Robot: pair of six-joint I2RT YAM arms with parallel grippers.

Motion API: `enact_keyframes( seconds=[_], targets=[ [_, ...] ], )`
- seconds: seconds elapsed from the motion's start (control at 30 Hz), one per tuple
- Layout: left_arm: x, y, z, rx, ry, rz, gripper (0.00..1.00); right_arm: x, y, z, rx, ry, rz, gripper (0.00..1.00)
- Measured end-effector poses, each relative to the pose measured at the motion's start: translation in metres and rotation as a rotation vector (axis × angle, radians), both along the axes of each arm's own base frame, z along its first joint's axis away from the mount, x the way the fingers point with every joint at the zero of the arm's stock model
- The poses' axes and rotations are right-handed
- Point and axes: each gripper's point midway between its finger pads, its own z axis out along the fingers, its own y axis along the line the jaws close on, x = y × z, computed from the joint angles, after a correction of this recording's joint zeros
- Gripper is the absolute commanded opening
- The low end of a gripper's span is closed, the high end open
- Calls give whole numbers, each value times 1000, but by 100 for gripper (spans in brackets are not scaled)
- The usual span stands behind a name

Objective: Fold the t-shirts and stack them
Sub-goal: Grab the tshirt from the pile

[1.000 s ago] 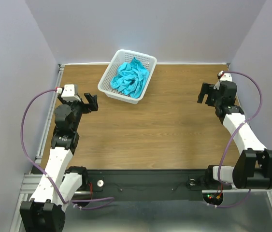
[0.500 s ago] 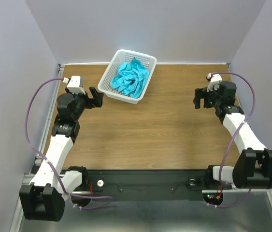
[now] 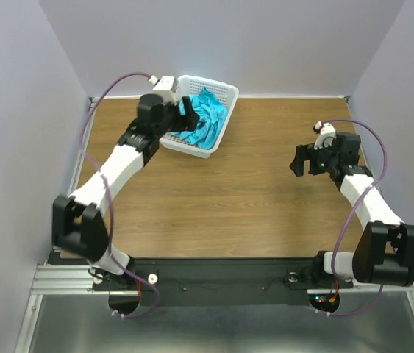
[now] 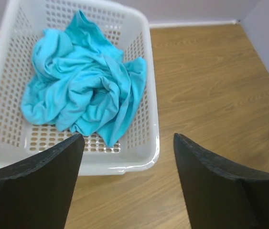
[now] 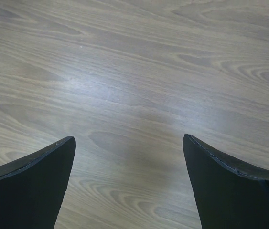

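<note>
A crumpled turquoise t-shirt [image 3: 205, 118] lies bunched in a white mesh basket [image 3: 225, 94] at the back of the table; it also shows in the left wrist view [image 4: 84, 90] inside the basket [image 4: 144, 119]. My left gripper [image 3: 190, 118] is open and empty, hovering at the basket's near left rim beside the cloth; in its wrist view [image 4: 127, 138] the fingers frame the basket's near corner. My right gripper [image 3: 300, 160] is open and empty above bare wood at the right, as its wrist view [image 5: 129, 139] shows.
The wooden table [image 3: 229, 198] stretches between the arms. Grey walls close the back and both sides. A black rail [image 3: 214, 276] runs along the near edge.
My left arm has swung up and to the right, from the table's left side to the basket's edge. My right gripper has drifted slightly down and to the left.
</note>
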Motion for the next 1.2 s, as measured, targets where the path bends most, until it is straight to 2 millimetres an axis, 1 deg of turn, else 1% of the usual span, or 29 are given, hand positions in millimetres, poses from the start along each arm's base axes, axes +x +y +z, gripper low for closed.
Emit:
enact_keyframes(
  seconds=[0.03,0.07,0.1,0.13,0.17,0.3,0.33,0.4,0.47,0.53,0.6,0.67,0.73,0.87,0.9,0.97,1.0,1.03,1.1,1.17,1.2],
  targets=[
    [7,-7,-7,5,26,2,77,0,0,2,11,-3,1,100],
    [19,-17,-15,13,57,4,72,0,-2,3,21,-6,-2,100],
    [34,-26,-20,18,82,17,68,-1,-3,4,26,-9,-4,100],
    [51,-35,-30,25,111,29,67,-1,-4,5,34,-10,-6,100],
    [64,-42,-34,28,120,38,65,-1,-6,6,37,-11,-9,100],
    [109,-67,-71,69,204,85,64,-1,-7,7,52,-10,-16,100],
    [118,-71,-83,86,232,103,64,-1,-7,7,57,-10,-14,100],
    [128,-77,-103,114,267,124,64,-2,-6,7,64,-9,-11,100],
    [134,-83,-121,145,304,139,64,-2,-6,8,68,-9,-9,100],
    [138,-85,-131,165,325,151,65,-2,-6,8,71,-9,-9,100],
    [137,-88,-146,189,358,149,65,-2,-6,8,73,-9,-9,100],
    [136,-91,-153,202,375,145,65,-2,-5,8,74,-9,-9,100],
    [133,-92,-161,217,397,140,62,-2,-5,8,75,-8,-9,100],
    [133,-95,-174,239,417,133,39,-2,-5,8,76,-9,-7,100],
    [134,-96,-179,248,421,132,22,-2,-5,8,76,-9,-6,100],
    [134,-94,-188,268,431,135,0,-2,-5,8,79,-9,-5,100],
    [133,-93,-190,279,435,134,0,-2,-6,9,80,-9,-7,100],
    [133,-92,-191,288,433,137,0,-2,-6,9,81,-9,-7,100],
    [135,-92,-184,302,405,142,0,-2,-8,9,83,-10,-11,100],
    [136,-90,-166,316,356,151,0,-2,-9,9,86,-10,-13,100],
    [135,-89,-151,322,314,155,0,-2,-9,9,87,-11,-12,100]
  ],
)
